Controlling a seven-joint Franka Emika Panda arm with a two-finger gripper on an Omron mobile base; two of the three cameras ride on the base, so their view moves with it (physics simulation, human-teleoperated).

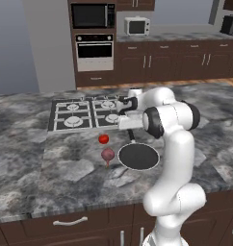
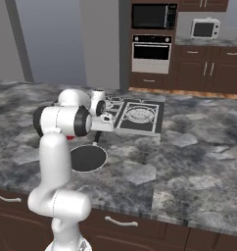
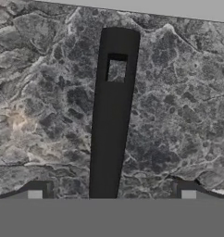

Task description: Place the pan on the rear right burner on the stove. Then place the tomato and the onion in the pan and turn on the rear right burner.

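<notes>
Step in hand: approach to pan [image 1: 138, 156] handle. Pan sits on counter [image 1: 51, 168] short of stove [image 1: 84, 114]; tomato [image 1: 103, 139] and onion [image 1: 108, 154] just left of it. Gripper [image 3: 111, 196] spread wide, empty, straddling handle [image 3: 112, 125] from above; height above it unclear. Next: lower, clamp handle, lift toward rear right burner.

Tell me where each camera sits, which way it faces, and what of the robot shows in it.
Left base view: behind the arm's left, looking forward and down at the stove, tomato, onion and pan; arm rises lower right.
Right base view: behind its right, same counter; arm rises lower left.
Hand view: on the hand, looking down the pan's handle between the open gripper tips.
Both base views share pan and stove.
</notes>
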